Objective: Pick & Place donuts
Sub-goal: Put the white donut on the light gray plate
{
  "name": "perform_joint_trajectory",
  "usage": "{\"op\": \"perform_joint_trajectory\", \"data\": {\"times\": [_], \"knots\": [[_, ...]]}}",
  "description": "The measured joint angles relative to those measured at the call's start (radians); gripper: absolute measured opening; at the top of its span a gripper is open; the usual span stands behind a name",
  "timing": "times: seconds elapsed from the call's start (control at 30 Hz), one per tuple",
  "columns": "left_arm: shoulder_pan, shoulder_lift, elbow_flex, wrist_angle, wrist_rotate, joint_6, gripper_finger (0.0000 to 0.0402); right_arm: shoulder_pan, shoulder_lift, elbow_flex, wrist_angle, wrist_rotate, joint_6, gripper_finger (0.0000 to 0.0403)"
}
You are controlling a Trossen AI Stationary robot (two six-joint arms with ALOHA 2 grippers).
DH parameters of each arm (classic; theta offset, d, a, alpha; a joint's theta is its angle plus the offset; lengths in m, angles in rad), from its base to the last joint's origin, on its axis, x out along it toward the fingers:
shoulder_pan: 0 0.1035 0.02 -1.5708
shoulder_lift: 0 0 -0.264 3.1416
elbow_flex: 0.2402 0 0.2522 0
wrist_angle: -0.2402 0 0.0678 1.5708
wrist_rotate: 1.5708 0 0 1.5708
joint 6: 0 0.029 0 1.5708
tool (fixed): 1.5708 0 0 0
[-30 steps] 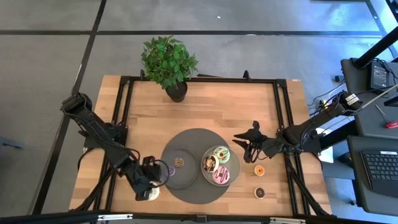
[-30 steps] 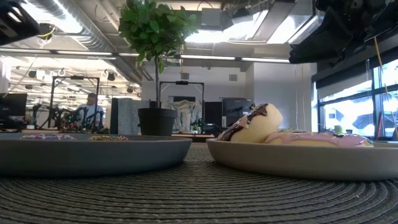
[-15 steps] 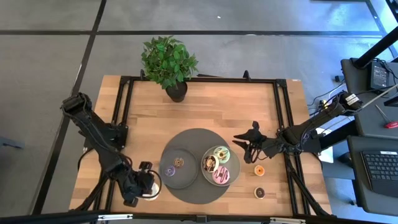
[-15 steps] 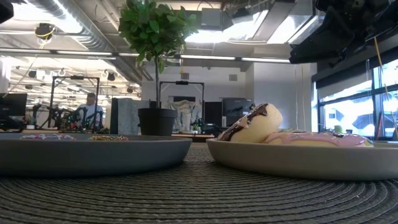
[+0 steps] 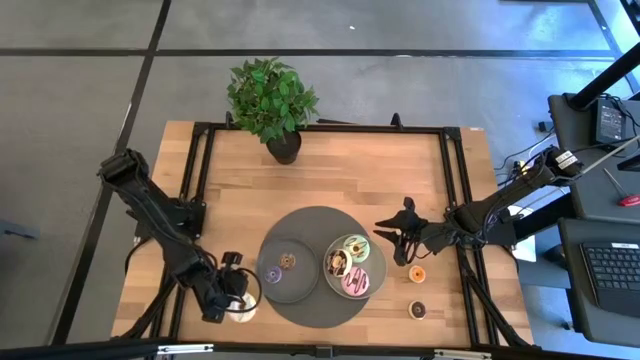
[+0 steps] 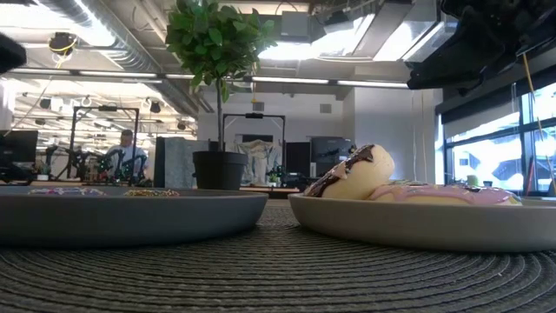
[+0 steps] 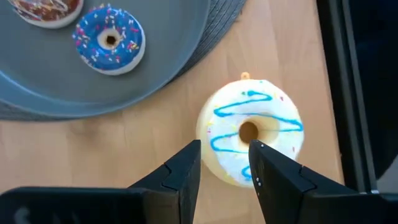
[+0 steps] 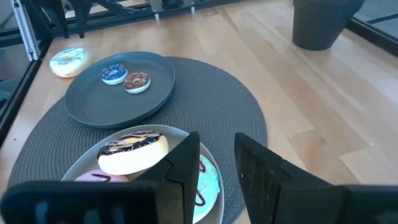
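Note:
The cream donut (image 7: pixel 249 130) (image 5: pixel 243 310), drizzled blue, lies flat on the bare wood near the table's near-left corner. My left gripper (image 7: pixel 224 149) (image 5: pixel 228 290) is open just over it, one fingertip at its edge and one near its hole. The left grey plate (image 5: pixel 300 285) holds the blue mini (image 5: pixel 272 272) and the brown mini (image 5: pixel 288 261). The right plate (image 5: pixel 377 270) holds the chocolate (image 5: pixel 338 262), green (image 5: pixel 356 245) and pink (image 5: pixel 355 283) donuts. The orange mini (image 5: pixel 417 273) and dark brown mini (image 5: pixel 417 309) lie on the wood. My right gripper (image 5: pixel 398 238) (image 8: pixel 217 158) is open beside the right plate. My left gripper stands open over the cream donut (image 7: pixel 273 143) from above, pointing down. I cannot tell whether its fingertips (image 7: pixel 191 149) touch the donut, which lies flat on the table.
Both plates sit on a round dark woven mat (image 5: pixel 315 225). A potted plant (image 5: pixel 272 105) stands at the table's far edge. Black frame rails (image 5: pixel 195 190) run along the left and right sides. Bare wood lies between the plant and the mat.
My left gripper drew back from the left plate's edge toward the table's near-left corner, then came back a little toward the cream donut. The donut has stayed where it was.

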Motion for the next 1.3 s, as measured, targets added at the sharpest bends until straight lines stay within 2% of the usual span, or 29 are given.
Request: {"op": "perform_joint_trajectory", "data": {"times": [0.2,0.47,0.6,1.03,1.17,1.3], "knots": [[0.000,0.006,-0.055,0.128,0.003,-0.019,0.0129,0.000,0.000,0.000,0.000,0.000,-0.012,0.0103],[0.000,0.089,-0.066,0.159,0.010,-0.017,0.0132,0.000,0.000,0.000,0.000,0.079,-0.017,0.0103],[0.000,0.145,-0.066,0.168,0.009,-0.020,0.0128,0.000,0.000,0.000,0.000,0.081,-0.016,0.0103],[0.000,0.167,-0.067,0.291,-0.004,-0.165,0.0133,0.000,0.000,0.000,0.016,0.081,-0.014,0.0103],[0.000,0.167,-0.067,0.294,0.002,-0.149,0.0125,0.000,0.000,0.000,0.016,0.081,-0.013,0.0103],[0.000,0.167,-0.067,0.293,0.016,-0.148,0.0099,0.000,0.000,0.000,0.016,0.081,-0.013,0.0103]]}}
